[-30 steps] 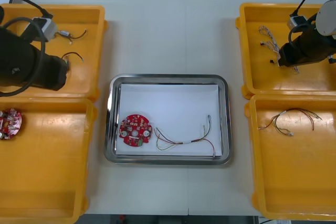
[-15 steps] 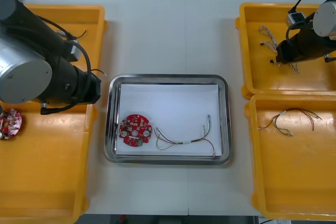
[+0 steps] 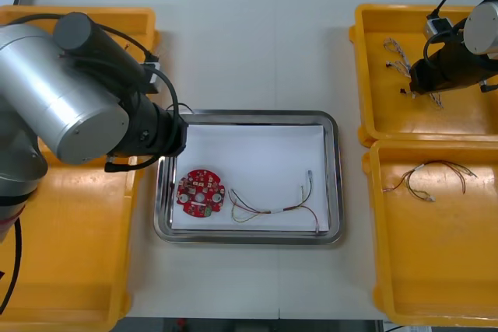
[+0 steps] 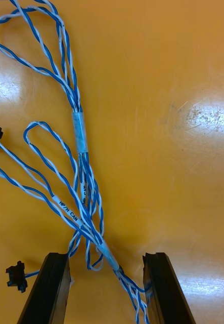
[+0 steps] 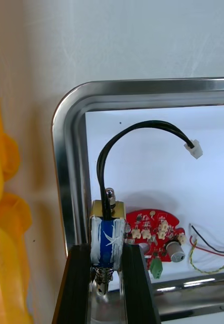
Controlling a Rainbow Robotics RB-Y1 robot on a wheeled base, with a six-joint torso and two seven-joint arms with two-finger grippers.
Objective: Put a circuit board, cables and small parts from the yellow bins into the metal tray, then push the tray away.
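Note:
My left gripper [image 5: 106, 249] is shut on the blue-taped metal end of a black cable [image 5: 142, 127], held just above the left rim of the metal tray [image 5: 70, 152]. The cable arches up to a white plug. In the front view this gripper [image 3: 177, 136] is at the tray's [image 3: 249, 117] far left corner. Inside on the white liner lie a round red circuit board [image 3: 200, 192] and a red and yellow cable [image 3: 272, 206]. My right gripper [image 4: 106, 283] stands open, its fingers straddling a twisted blue and white cable [image 4: 79, 136] in the far right yellow bin [image 3: 372, 75].
The near right bin [image 3: 405, 285] holds another thin cable bundle [image 3: 432, 176]. My left arm's bulky grey body covers the far left bin and part of the near left bin [image 3: 78, 270]. Bare table lies beyond and in front of the tray.
My left arm has swung from the far left bin rightward to the tray's left edge, carrying the black cable. The right gripper shifted slightly, then stayed over the blue and white cable.

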